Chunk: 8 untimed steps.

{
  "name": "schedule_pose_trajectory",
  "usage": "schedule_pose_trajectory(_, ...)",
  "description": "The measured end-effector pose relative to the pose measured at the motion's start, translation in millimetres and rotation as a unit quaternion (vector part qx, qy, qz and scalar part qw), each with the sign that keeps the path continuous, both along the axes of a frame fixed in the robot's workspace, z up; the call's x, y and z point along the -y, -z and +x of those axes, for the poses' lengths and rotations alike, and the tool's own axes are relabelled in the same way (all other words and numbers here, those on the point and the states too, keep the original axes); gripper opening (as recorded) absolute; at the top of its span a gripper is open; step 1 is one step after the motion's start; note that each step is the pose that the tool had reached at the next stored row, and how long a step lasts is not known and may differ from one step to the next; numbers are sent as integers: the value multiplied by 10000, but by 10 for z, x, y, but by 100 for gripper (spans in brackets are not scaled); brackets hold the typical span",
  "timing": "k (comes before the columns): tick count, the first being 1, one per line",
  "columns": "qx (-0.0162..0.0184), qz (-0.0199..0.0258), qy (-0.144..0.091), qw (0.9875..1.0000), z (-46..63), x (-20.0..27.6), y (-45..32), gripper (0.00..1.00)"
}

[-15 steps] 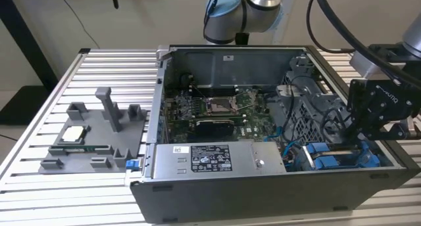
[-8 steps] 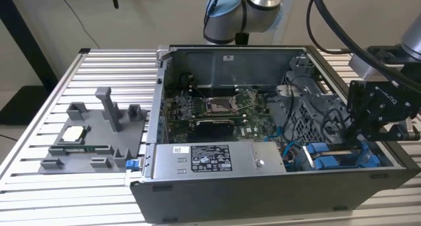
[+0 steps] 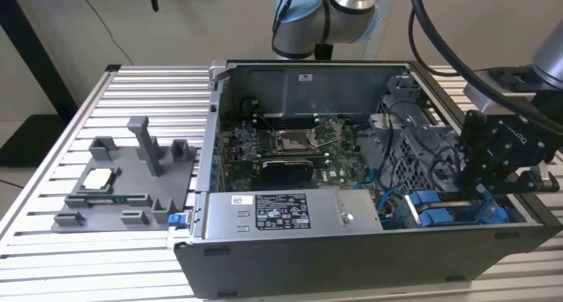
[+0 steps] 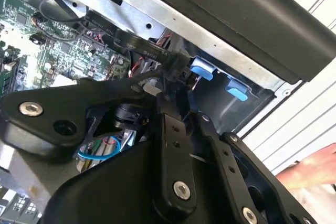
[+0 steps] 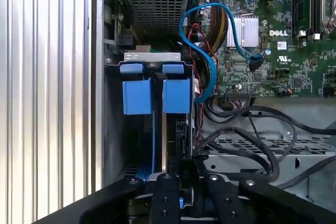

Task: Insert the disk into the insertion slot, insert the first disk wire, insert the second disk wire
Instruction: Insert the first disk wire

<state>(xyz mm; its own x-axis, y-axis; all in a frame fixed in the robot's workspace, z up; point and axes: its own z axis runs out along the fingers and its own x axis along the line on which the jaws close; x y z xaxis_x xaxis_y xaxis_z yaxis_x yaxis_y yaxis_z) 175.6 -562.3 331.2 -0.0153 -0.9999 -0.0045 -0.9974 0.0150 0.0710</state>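
Tool (image 3: 482,195) low inside the computer case (image 3: 352,262), at the exterior view's right. Disk (image 5: 176,96) stands seated in the slot (image 5: 114,129), blue carrier showing, tool just beside it. Tool's grip: closed on something. Blue cable (image 5: 202,61) loops nearby.

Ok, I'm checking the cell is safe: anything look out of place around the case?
Yes: in the second wrist view a person's hand is over the slatted table, just outside the computer case. Nothing else stands out.

free: ribbed table (image 5: 47,98) beside case (image 3: 370,256) | blocked: black cables (image 5: 252,140), blue cable (image 5: 210,66) crowd insertion slot (image 5: 131,140) side
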Motion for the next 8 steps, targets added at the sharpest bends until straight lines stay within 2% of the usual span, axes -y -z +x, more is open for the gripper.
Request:
schedule_pose_trajectory(1,0,-1,0,10000,0,0,-8,27)
schedule_pose_trajectory(8,0,-5,0,10000,0,0,-149,27)
